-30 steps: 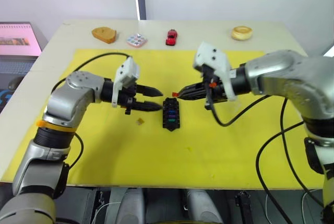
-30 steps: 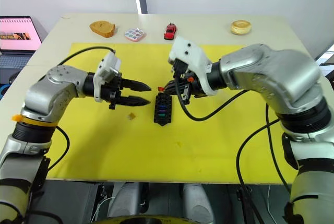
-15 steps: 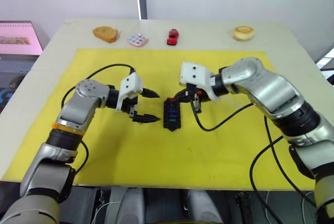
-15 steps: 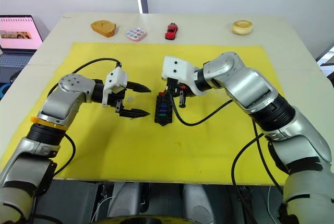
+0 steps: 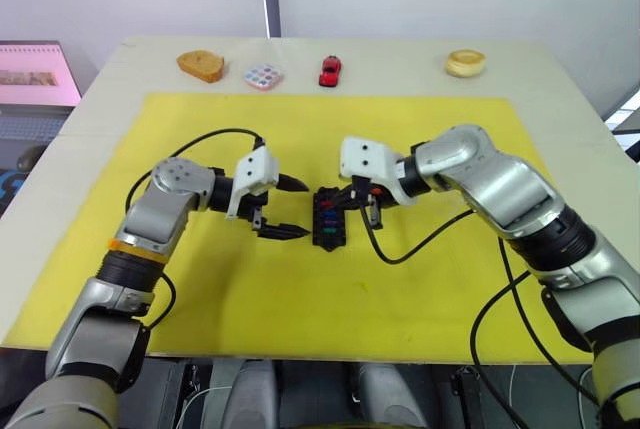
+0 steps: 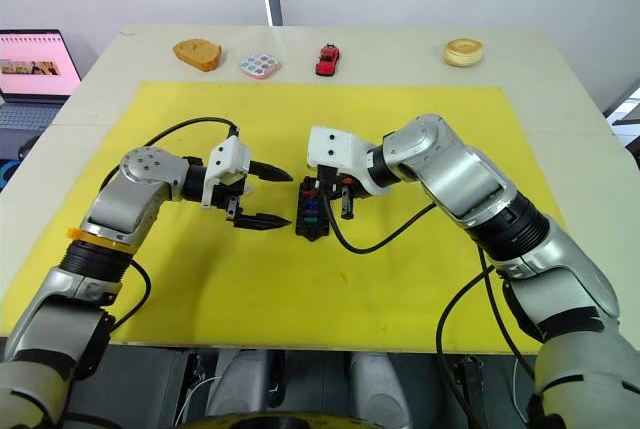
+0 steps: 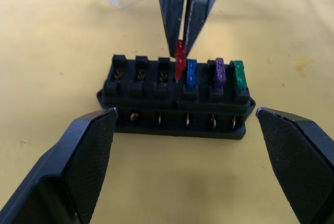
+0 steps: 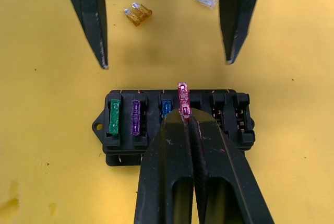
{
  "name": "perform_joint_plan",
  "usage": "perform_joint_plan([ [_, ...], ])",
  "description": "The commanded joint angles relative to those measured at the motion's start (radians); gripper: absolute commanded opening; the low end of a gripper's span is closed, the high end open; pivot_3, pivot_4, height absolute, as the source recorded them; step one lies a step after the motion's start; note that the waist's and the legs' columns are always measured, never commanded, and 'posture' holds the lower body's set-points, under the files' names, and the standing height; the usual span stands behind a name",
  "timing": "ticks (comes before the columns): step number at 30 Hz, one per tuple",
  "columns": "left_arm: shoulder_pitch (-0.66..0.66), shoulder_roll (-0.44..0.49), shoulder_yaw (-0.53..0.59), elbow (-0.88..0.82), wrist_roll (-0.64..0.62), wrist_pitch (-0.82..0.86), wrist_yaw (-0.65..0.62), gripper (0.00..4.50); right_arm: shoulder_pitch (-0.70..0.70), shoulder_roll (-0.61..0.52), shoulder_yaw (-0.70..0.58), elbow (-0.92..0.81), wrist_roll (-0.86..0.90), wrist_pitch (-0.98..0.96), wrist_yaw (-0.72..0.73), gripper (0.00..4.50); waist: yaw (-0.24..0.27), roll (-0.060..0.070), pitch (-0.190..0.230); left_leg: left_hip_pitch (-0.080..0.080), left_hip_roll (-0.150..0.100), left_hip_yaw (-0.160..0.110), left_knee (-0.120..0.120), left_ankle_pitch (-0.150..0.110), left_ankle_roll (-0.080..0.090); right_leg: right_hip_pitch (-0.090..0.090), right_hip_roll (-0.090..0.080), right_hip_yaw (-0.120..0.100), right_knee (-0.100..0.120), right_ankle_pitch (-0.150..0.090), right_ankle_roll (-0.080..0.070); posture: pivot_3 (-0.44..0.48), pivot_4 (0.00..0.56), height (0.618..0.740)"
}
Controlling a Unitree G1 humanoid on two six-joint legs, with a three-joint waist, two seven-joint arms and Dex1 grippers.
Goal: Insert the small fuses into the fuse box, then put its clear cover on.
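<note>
Head view: fuse box sits mid-frame on the yellow surface. Left hand gapes wide, empty, beside it. Right wrist view: right hand pinches the red fuse at a middle slot.

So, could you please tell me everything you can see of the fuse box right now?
The fuse box is a small black oblong plastic block with a single row of slots and knobbly edges, lying flat on the yellow mat. Green, purple and blue fuses sit side by side in one row. The right gripper, shut on a red fuse, holds it at the next slot. The left gripper stands open, one finger off each end, apart from it.
</note>
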Motion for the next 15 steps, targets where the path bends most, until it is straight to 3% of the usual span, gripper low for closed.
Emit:
perform_joint_plan([
  [1, -0.001, 0.000, 0.004, -0.018, 0.001, -0.014, 0.001, 4.48, 0.000, 0.011, -0.036, 0.002, -0.019, -0.021, 0.008, 0.00, 0.000, 0.000, 0.000, 0.000, 0.000, 0.000, 0.000, 0.000, 0.000, 0.000, 0.000, 0.000, 0.000, 0.000, 0.000, 0.000, 0.150, 0.740],
  [15, 0.010, -0.002, 0.003, -0.027, 0.005, -0.015, 0.003, 4.48, 0.006, 0.023, -0.049, 0.038, -0.055, -0.035, 0.026, 0.00, 0.000, 0.000, 0.000, 0.000, 0.000, 0.000, 0.000, 0.000, 0.000, 0.000, 0.000, 0.000, 0.000, 0.000, 0.000, 0.000, 0.150, 0.740],
])
